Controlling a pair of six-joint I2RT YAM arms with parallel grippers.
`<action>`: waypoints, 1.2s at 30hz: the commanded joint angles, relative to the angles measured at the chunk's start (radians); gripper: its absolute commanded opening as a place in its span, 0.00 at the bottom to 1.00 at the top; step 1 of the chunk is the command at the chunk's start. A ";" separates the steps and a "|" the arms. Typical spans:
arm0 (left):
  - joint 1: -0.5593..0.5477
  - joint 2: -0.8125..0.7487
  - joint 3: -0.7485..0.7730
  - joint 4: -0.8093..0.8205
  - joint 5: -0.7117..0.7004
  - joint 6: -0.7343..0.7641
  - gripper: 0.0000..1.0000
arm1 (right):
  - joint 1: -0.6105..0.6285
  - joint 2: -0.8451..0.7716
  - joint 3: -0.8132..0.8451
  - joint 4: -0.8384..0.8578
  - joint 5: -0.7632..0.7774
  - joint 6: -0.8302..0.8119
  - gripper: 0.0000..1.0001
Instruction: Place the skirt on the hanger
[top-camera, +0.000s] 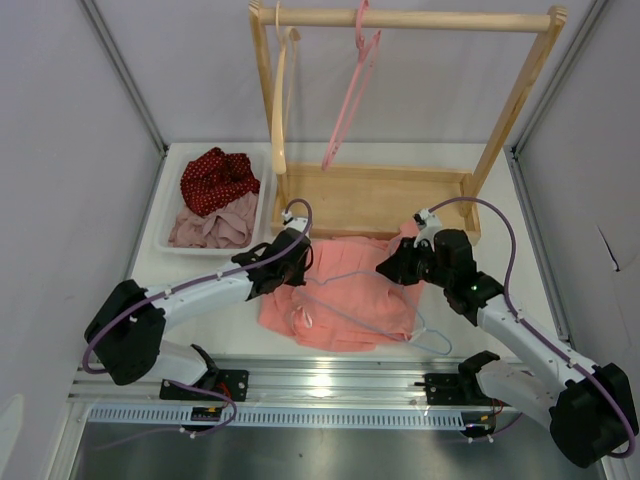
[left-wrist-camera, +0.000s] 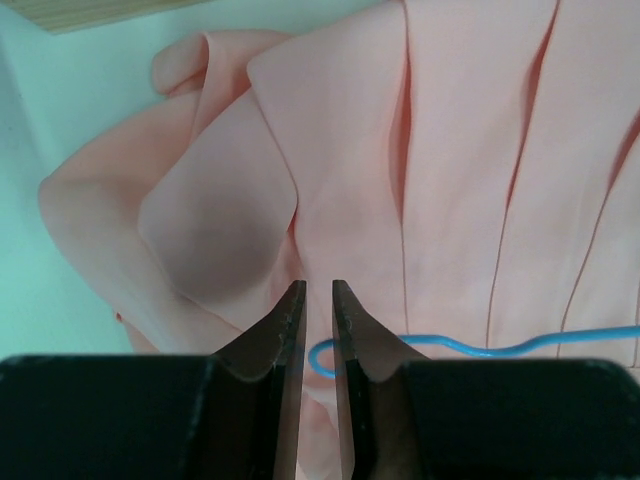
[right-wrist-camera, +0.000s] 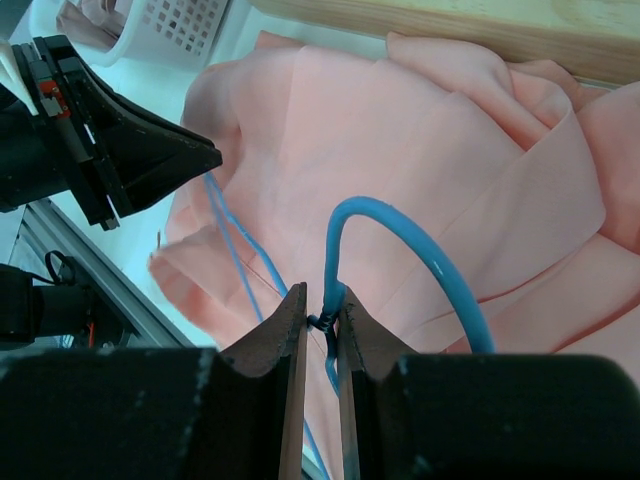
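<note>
The salmon-pink skirt (top-camera: 340, 300) lies spread on the table between the arms, pleats showing in the left wrist view (left-wrist-camera: 450, 150) and in the right wrist view (right-wrist-camera: 400, 130). The pale blue hanger (top-camera: 432, 340) lies across it. My right gripper (right-wrist-camera: 322, 295) is shut on the hanger's twisted neck just under the hook (right-wrist-camera: 400, 215), at the skirt's right side (top-camera: 385, 268). My left gripper (left-wrist-camera: 319, 290) is at the skirt's left edge (top-camera: 303, 262), its jaws closed to a thin gap just above the hanger's looped end (left-wrist-camera: 560, 342).
A wooden rack (top-camera: 400, 20) stands at the back with a pink hanger (top-camera: 350, 100) and a wooden hanger (top-camera: 280, 100). Its base tray (top-camera: 370, 200) borders the skirt. A white basket (top-camera: 170, 215) at back left holds a red dotted cloth (top-camera: 215, 178) and a mauve cloth (top-camera: 210, 228).
</note>
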 joint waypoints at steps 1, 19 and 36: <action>-0.004 -0.025 0.036 -0.052 0.013 -0.030 0.21 | 0.008 -0.023 -0.001 0.024 -0.027 0.000 0.00; -0.062 -0.370 -0.006 -0.164 0.081 -0.011 0.34 | 0.007 -0.017 0.027 -0.021 0.046 0.018 0.00; -0.486 -0.232 -0.039 -0.326 -0.024 -0.127 0.32 | 0.007 0.054 0.039 0.007 0.038 0.034 0.00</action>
